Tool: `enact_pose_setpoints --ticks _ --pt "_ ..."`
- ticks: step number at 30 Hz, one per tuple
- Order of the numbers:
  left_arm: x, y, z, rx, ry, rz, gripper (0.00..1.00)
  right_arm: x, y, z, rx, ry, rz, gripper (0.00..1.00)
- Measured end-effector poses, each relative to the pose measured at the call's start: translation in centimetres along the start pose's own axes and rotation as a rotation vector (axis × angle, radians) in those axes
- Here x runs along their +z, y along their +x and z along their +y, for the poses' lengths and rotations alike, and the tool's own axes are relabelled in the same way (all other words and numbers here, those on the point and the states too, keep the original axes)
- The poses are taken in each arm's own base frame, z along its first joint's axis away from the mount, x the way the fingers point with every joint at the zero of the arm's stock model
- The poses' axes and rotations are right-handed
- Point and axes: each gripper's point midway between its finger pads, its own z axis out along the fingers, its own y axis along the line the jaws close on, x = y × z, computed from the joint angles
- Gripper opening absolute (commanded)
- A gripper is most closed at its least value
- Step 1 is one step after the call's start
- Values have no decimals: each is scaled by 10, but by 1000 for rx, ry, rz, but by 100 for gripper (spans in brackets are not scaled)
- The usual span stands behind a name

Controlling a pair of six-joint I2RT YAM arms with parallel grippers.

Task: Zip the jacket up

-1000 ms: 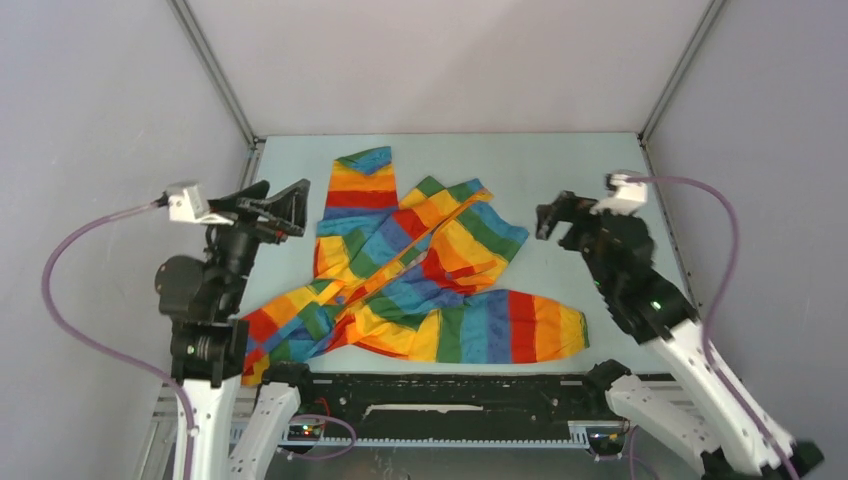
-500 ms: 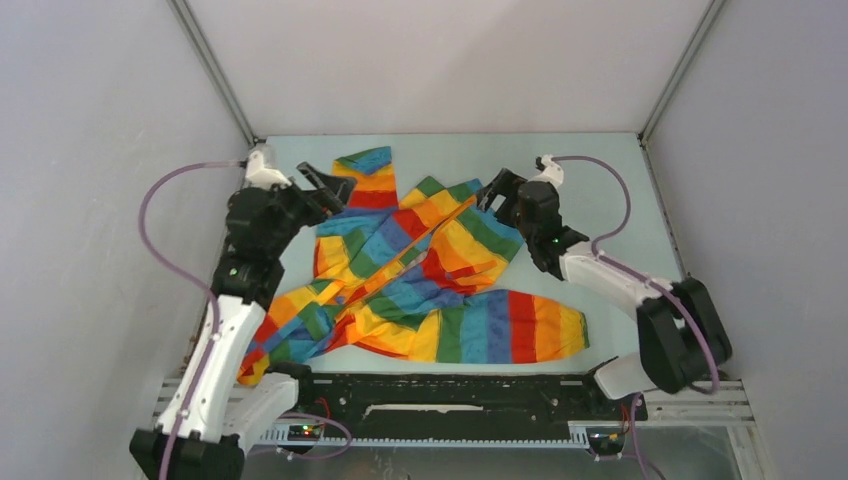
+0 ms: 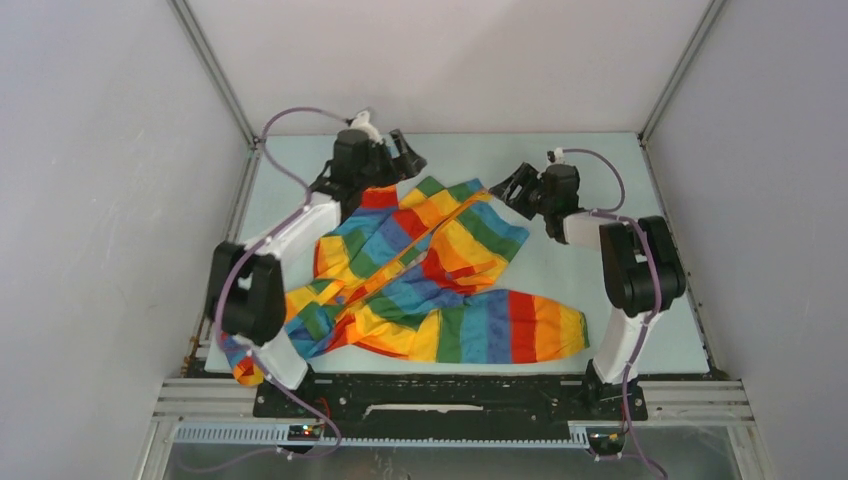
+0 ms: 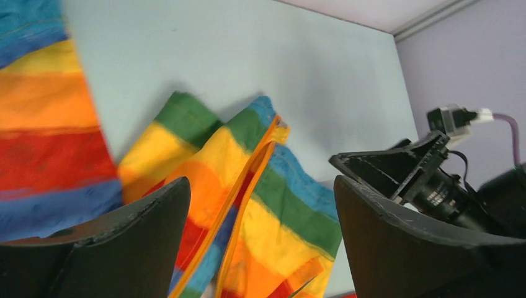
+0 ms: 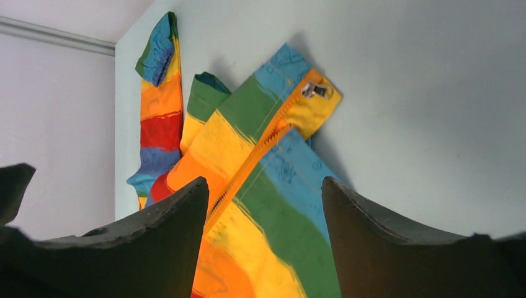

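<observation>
The jacket [image 3: 420, 260], in wide rainbow stripes, lies crumpled on the pale table, with its orange zipper strip [image 3: 405, 250] running diagonally across it. My left gripper [image 3: 405, 158] hangs open over the jacket's far left part, and the striped cloth shows between its fingers [image 4: 262, 186]. My right gripper [image 3: 515, 188] is open beside the jacket's far right corner. In the right wrist view the zipper strip [image 5: 248, 164] leads up to a small metal slider [image 5: 315, 90] on a yellow corner, beyond that gripper [image 5: 263, 183]. Neither gripper holds anything.
One sleeve [image 3: 520, 325] lies flat toward the near right; another [image 5: 158, 93] stretches toward the back wall. Grey walls and metal corner posts [image 3: 670, 90] enclose the table [image 3: 600, 170]. The right gripper's fingers [image 4: 397, 167] show in the left wrist view.
Both arms swung from raised poses at the sides out to the jacket's far edge. The right jaws have narrowed somewhat; the left jaws stay wide.
</observation>
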Motion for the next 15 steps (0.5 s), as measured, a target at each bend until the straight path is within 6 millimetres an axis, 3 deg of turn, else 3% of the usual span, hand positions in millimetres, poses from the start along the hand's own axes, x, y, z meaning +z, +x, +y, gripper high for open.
enact_pose_setpoints --ticks 3,10,15 --pt "33 1 -17 40 47 41 90 13 -10 -1 4 -34 39 67" --pt "79 11 -41 139 105 133 88 44 -44 16 -11 -112 46 57" --pt "116 16 -42 157 115 176 88 53 -33 -2 4 -83 102 56"
